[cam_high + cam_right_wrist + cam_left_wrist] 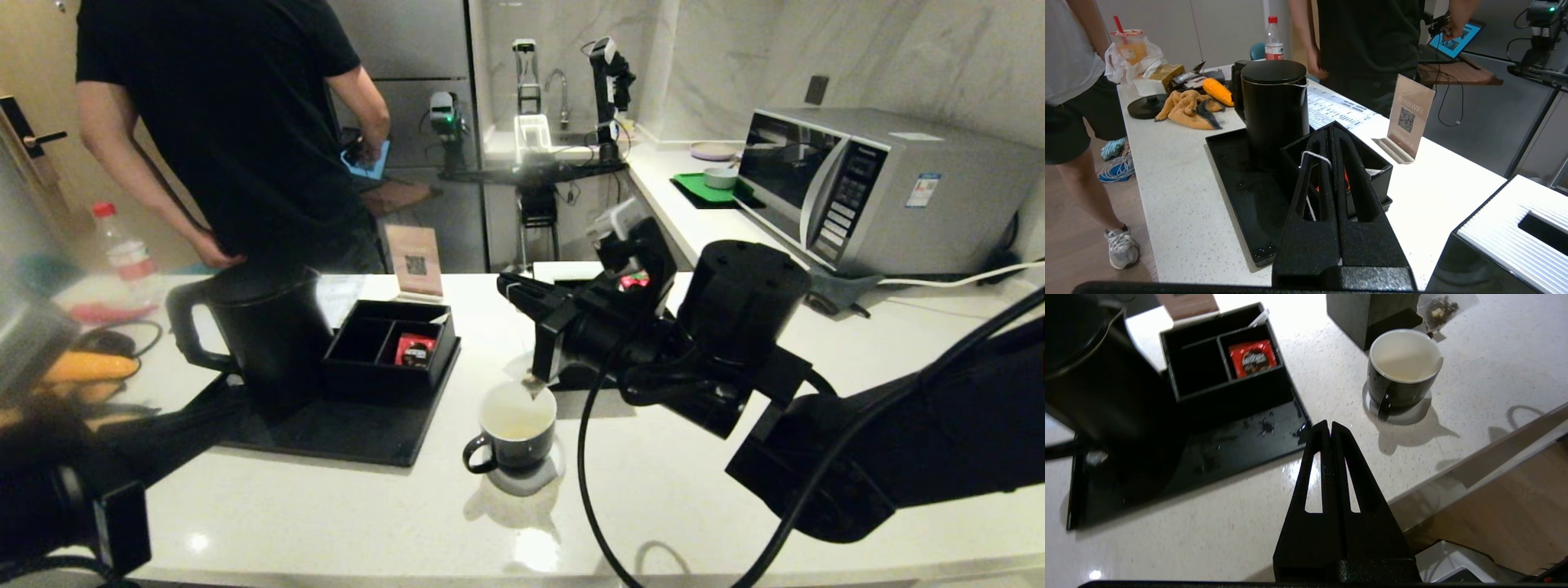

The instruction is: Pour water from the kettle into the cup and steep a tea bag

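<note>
Bag (1440, 311) hung beside the cup (517, 430), string pinched in the right hand (1331, 130); lower centred. Left hand (1330, 425) pressed together.

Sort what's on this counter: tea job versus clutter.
Job: kettle, cup, tea bag hanging on its string from the right claw.
Clutter: red packet, microwave, QR sign, tissue box, corn.

White speckled tabletop (326, 506) carries a black tray (343, 433) just ahead of the left hand (1330, 426), the cup (514, 433) beside it, and a tissue box (1506, 249) by the right hand (1332, 130).
</note>
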